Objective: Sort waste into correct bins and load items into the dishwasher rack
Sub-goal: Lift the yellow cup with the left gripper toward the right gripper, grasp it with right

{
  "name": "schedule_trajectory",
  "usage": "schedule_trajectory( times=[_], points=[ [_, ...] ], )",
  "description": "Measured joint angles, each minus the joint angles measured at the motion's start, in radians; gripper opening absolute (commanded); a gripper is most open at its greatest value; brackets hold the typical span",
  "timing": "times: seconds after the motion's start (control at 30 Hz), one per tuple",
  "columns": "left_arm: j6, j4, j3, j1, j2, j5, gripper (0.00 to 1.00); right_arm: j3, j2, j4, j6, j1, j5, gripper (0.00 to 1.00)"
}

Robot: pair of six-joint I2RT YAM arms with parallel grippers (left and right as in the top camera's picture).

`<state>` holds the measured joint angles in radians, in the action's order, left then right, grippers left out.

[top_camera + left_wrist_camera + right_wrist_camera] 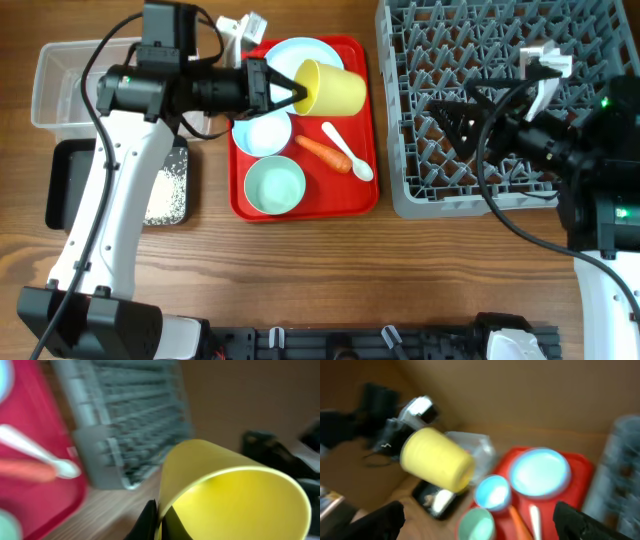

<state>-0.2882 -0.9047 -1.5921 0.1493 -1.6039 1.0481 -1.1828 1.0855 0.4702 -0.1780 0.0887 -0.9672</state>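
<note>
The loading step is in hand, and the yellow cup (335,88) is the piece being carried. The left gripper (294,92) is pinched on the cup's rim, one finger inside the mouth and one against the outer wall. It holds the cup on its side above the far end of the red serving tray (355,198), with the base pointing off the tray's right side toward the dishwasher rack (430,60). The rack sits just beside the tray on that side. The right gripper (455,110) hangs over the rack with its fingers spread wide and nothing between them. On the tray, the light-blue plate (290,55) lies at the far end, partly under the cup, and the small light-blue bowl (268,132) sits mid-tray. The pale-green bowl (275,186) is at the near end, with the carrot (322,152) and white spoon (350,155) toward the right edge. The next move likely calls for handing the cup over to the right gripper, which closes on it before the left lets go. A rim pinch this thin may let the cup swing.
</note>
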Motion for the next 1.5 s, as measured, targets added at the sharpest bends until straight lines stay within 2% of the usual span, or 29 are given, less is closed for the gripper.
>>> schedule_trajectory(
  times=[0.2,0.37,0.77,0.97,1.23,1.5],
  points=[
    [0.022,0.126,0.000,0.000,-0.001,0.252,0.04,-0.008,0.088,-0.116,0.006,-0.010,-0.231,0.96],
    [0.025,0.184,0.000,0.009,-0.001,0.341,0.04,-0.008,0.159,-0.164,0.033,-0.066,-0.339,0.95],
    [0.025,0.188,0.000,0.066,-0.001,0.378,0.04,-0.008,0.167,-0.325,0.051,-0.207,-0.394,0.95],
    [0.025,0.188,0.000,0.097,-0.001,0.382,0.04,-0.008,0.167,-0.354,0.043,-0.232,-0.394,0.83],
    [0.025,0.188,0.000,0.106,-0.001,0.388,0.04,-0.008,0.167,-0.373,0.043,-0.245,-0.394,0.77],
    [0.025,0.188,0.000,0.111,-0.001,0.393,0.04,-0.008,0.167,-0.374,0.042,-0.244,-0.394,0.66]
  ],
)
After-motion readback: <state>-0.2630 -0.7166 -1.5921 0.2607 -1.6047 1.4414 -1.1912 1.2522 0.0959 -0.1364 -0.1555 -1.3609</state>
